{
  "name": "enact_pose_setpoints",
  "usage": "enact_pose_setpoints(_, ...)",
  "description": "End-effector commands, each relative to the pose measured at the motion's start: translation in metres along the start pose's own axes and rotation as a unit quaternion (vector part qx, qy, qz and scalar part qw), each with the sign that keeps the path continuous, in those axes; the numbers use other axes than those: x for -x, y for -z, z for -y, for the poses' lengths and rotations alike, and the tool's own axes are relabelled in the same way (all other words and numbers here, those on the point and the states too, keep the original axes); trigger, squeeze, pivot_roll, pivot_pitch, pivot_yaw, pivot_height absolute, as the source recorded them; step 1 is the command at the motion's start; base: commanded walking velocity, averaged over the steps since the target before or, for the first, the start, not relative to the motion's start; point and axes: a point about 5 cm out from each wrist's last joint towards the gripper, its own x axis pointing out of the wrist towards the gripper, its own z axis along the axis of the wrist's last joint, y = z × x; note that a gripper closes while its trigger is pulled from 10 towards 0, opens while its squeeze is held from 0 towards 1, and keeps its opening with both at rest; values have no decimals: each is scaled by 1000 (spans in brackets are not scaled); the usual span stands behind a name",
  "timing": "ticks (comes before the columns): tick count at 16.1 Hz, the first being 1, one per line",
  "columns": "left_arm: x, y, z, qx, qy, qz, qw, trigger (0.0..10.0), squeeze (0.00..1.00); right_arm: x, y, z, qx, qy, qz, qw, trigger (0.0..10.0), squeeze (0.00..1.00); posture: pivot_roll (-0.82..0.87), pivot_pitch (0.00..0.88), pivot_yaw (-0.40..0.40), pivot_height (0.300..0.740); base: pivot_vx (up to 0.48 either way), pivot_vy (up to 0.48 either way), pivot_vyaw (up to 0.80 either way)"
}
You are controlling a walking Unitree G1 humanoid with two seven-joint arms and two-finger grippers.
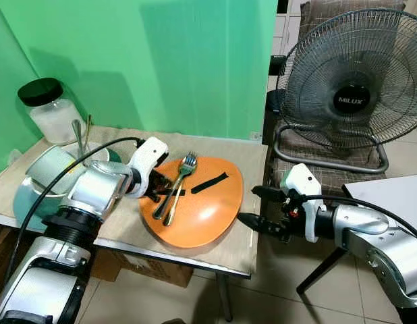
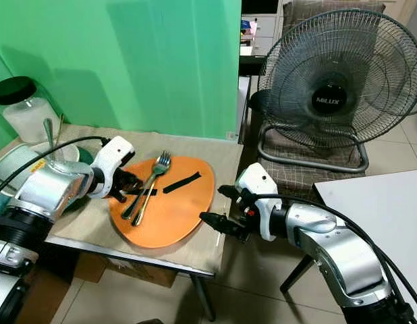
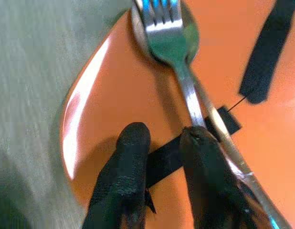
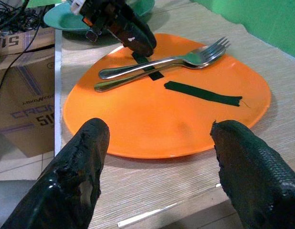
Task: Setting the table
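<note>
You have an orange plate [image 1: 202, 206] lying on the beige mat [image 1: 245, 246] that covers the table [image 2: 188, 270], near the table's front right corner. On the plate lie a fork [image 1: 179, 177] and a spoon [image 4: 138, 80], side by side and touching, their heads towards the green wall [image 1: 161, 61] and their handles towards the front left rim. Two strips of black tape [image 4: 203, 93] sit on the plate: one lies free near the middle, the other runs under the two handles.

Your left gripper [image 3: 159, 143] is down on the plate's left side, right at the handles. Its fingers [image 3: 126, 167] are only narrowly apart, one on the bare plate and the other touching the fork handle, with the strip of tape between them. They do not clamp anything that you can see.

Your right gripper [image 4: 159, 157] hovers off the right edge of the table, just beside the plate's near rim, pointing towards it. Its fingers are spread wide and hold nothing.

To the left of the plate, behind your left arm, you have a teal plate [image 4: 57, 16], a bowl with utensils [image 1: 79, 138] standing in it, and a glass jar [image 1: 50, 111] with a black lid near the wall. A floor fan [image 1: 353, 81] rests on a chair [image 1: 330, 155] to the right of the table, and a cardboard box [image 4: 23, 100] sits underneath the table.
</note>
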Motion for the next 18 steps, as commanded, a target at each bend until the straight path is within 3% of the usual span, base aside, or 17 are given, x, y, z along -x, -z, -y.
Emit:
enact_pose_setpoints(1, 2, -1, -4, -7, -20, -9, 1000, 10000, 1000, 0, -2, -1, 3, -7, 0, 1000, 10000, 0, -52, 0, 108, 740, 0, 0, 0)
enact_pose_setpoints(4, 0, -1, 2, -13, -16, -18, 1000, 10000, 1000, 1, -3, 0, 3, -8, -1, 1000, 10000, 0, -52, 0, 104, 740, 0, 0, 0)
enact_pose_setpoints(5, -1, -5, 5, -6, -7, -1, 1000, 10000, 624, 1, -3, 0, 4, -9, -1, 1000, 10000, 0, -55, 0, 107, 740, 0, 0, 0)
enact_pose_setpoints(6, -1, -10, 6, 1, 0, 11, 1000, 10000, 0, 1, -4, 0, 4, -10, 0, 1000, 10000, 0, -58, 0, 107, 740, 0, 0, 0)
enact_pose_setpoints(12, -2, -24, 8, -2, -1, 31, 1000, 10000, 0, 2, 0, -4, 2, -17, -8, 1000, 10000, 0, -66, 0, 119, 740, 0, 0, 0)
enact_pose_setpoints(18, -16, -2, 8, 3, -11, -8, 1000, 10000, 0, 2, -1, -5, 3, -22, -9, 1000, 10000, 0, -70, 0, 118, 740, 0, 0, 0)
